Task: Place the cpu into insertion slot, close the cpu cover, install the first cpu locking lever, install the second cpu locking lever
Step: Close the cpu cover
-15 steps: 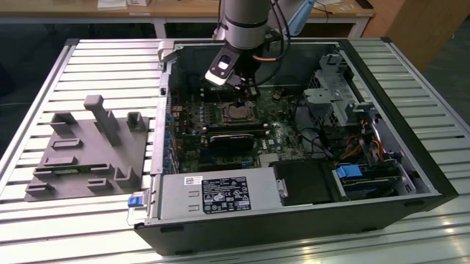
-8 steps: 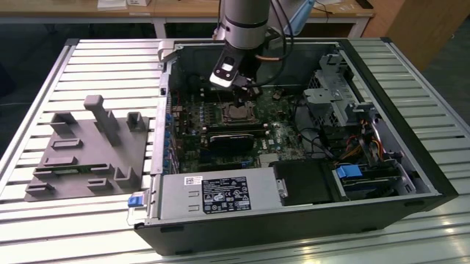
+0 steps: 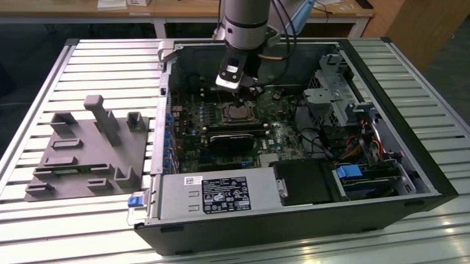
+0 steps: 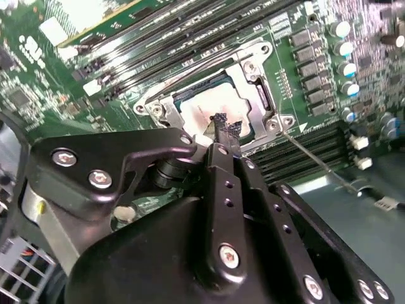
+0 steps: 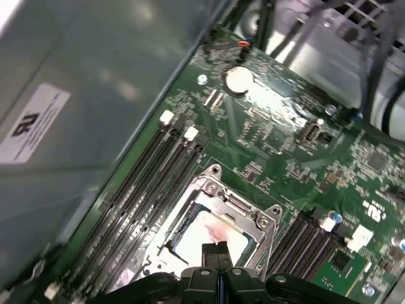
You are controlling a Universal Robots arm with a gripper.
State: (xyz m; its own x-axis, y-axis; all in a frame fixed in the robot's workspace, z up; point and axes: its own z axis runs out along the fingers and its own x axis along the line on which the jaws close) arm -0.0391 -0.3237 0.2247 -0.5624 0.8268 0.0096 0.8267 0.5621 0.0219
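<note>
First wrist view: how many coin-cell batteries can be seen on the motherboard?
1. The coin cell sits on the green motherboard, apart from the cpu cover. Others may be hidden under the arm.

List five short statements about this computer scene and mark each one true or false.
1. The chip lies inside the metal cover frame on the green board. True.
2. The gripper hangs over the grey fixture outside the case. False: it is inside the open computer case, right at the chip.
3. The gripper's fingers are spread wide apart. False: they are pressed together.
4. The metal cover frame is down flat around the chip. True.
5. The side panel of the computer case is on. False: the case lies open and the green board shows.
</note>
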